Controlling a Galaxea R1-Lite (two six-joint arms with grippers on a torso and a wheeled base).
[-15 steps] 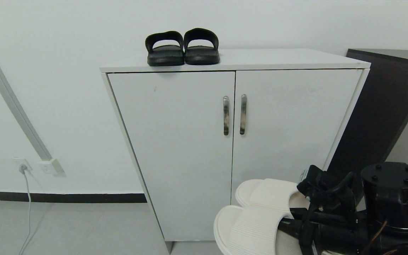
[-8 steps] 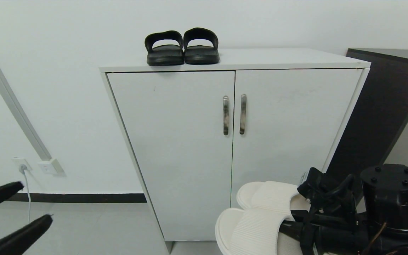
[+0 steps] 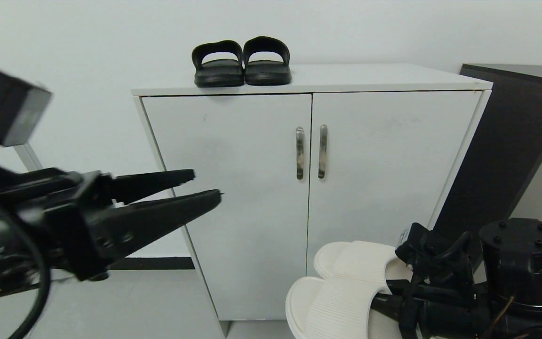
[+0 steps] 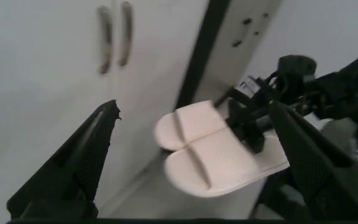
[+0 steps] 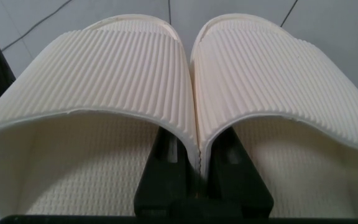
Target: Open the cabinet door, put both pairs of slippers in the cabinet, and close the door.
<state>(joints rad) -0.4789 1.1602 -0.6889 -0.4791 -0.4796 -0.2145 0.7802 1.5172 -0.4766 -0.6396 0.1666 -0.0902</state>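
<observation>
The cabinet door [image 3: 247, 141] is shut. Its upright handle [image 3: 300, 153] lies to the right of the left gripper [image 3: 206, 184], which is open, empty and seems the nearer one. The right gripper [image 5: 197, 155] clamps the white slippers [image 3: 346, 282] low before the cabinet. The black slippers [image 3: 243, 61] stand at the front left of the cabinet top [image 3: 393, 77], against a white wall [image 3: 87, 47].

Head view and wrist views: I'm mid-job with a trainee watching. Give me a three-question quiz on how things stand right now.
1. True or false: the cabinet is fully shut.
2. Pick one: the black slippers sit A) on the floor, B) on top of the cabinet, C) inside the cabinet.
3. Short answer: what is the right pincer holding?

Key: 1 true; 2 B; 3 the white slippers, pinched together by their inner sides.
</observation>
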